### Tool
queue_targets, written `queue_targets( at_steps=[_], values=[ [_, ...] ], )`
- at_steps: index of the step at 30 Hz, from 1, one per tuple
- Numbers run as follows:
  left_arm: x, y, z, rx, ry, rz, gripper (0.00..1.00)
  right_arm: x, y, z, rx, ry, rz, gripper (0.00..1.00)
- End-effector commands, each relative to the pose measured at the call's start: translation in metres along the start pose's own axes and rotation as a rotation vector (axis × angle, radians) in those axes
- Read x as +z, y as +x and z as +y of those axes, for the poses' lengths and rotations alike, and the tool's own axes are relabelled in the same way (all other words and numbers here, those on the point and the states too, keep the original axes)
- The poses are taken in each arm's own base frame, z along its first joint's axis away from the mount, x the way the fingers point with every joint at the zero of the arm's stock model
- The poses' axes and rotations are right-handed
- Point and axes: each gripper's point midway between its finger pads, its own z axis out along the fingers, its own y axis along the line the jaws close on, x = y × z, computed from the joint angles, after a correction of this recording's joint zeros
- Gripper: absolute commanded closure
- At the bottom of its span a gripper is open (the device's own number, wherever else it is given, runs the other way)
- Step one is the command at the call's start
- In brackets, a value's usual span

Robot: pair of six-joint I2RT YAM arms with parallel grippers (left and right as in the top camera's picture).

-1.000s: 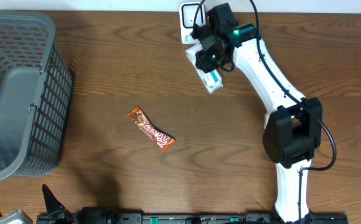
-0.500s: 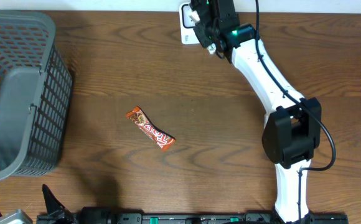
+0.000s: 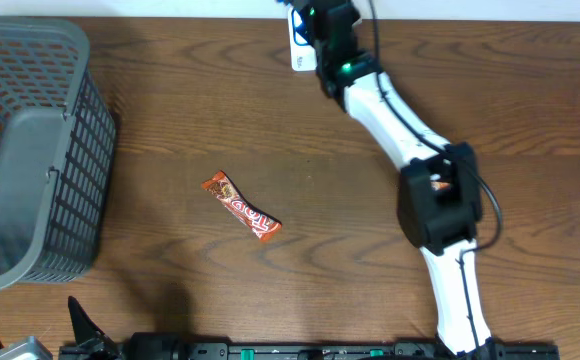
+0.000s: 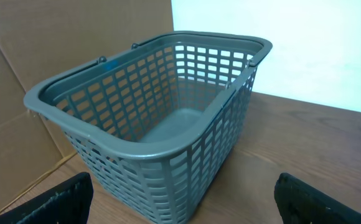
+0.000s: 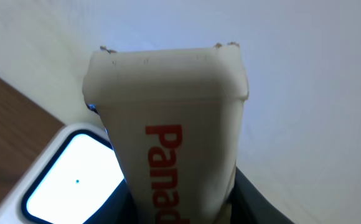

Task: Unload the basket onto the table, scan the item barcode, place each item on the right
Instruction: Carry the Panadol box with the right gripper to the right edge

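Wooden table (image 3: 170, 120): at its far edge the right gripper (image 3: 318, 20) clamps a white box (image 5: 168, 137) lettered "Pana", poised over the white scanner (image 5: 62, 180). Left gripper (image 4: 190, 205) gapes wide before a grey basket (image 4: 149, 149).

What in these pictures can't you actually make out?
Box: right wrist view, its red name runs off the bottom edge; no barcode side shows.
White scanner: overhead, partly hidden behind the right arm.
Snack bar: overhead, its print is too small to read.
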Motion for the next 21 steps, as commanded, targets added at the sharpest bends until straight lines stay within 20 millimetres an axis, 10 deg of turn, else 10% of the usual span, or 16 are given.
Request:
queue_targets(
  at_steps=[1,21],
  values=[
    [-0.001,0.000,0.002,0.012,-0.006,-0.008,0.07,0.015,0.017,0.018,-0.099,0.066,0.023,0.99],
    [-0.001,0.000,0.002,0.012,-0.006,-0.008,0.07,0.017,-0.001,0.062,-0.179,0.043,-0.080,0.99]
  ],
)
